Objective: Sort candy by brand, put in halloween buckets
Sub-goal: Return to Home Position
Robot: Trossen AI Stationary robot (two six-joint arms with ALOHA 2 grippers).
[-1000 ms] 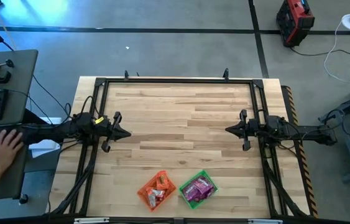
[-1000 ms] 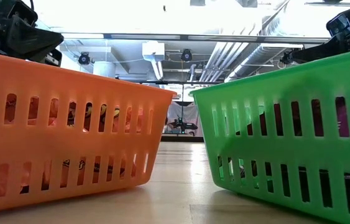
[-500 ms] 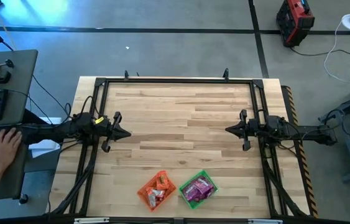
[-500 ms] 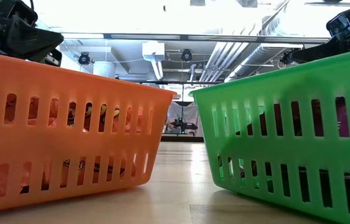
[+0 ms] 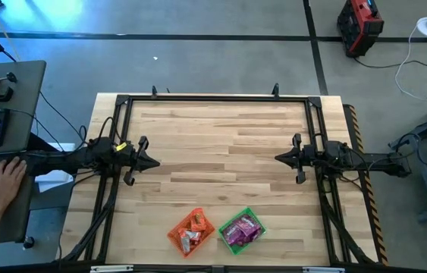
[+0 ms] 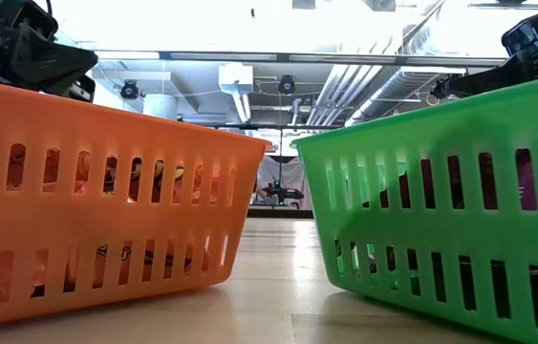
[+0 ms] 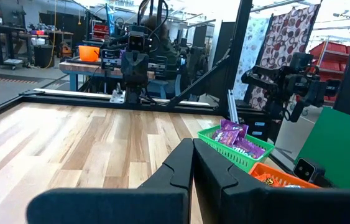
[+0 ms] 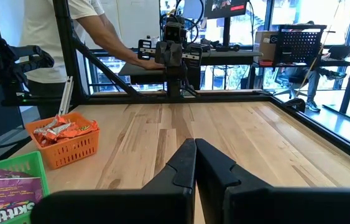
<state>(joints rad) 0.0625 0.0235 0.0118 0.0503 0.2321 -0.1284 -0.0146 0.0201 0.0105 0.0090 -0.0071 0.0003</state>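
Finds the left gripper (image 5: 152, 161) hanging by the middle of the tabletop's (image 5: 221, 136) left short edge, nose aimed across the wood, fingers pressed flat together with nothing between them. Finds the right gripper (image 5: 279, 158) mirrored by the middle of the right short edge, closed just as tight, just as empty, facing its twin. Puts every piece of candy in sight inside the two buckets, which sit side by side at the middle of the long edge that the low view looks in from: orange-red packets (image 8: 59, 129) in the orange bucket (image 6: 106, 124), purple packets (image 7: 235, 138) in the green bucket (image 6: 441, 124). Places both buckets well off each gripper's line of aim, sideways toward that long edge rather than ahead, each set cornerwise to the table's edges, orange nearer the left arm, green nearer the right. Spots no loose packet on the bare boards. Reads as sorting done and both arms at or very near rest. Calls for no reach, at most a small settling clear of the buckets.
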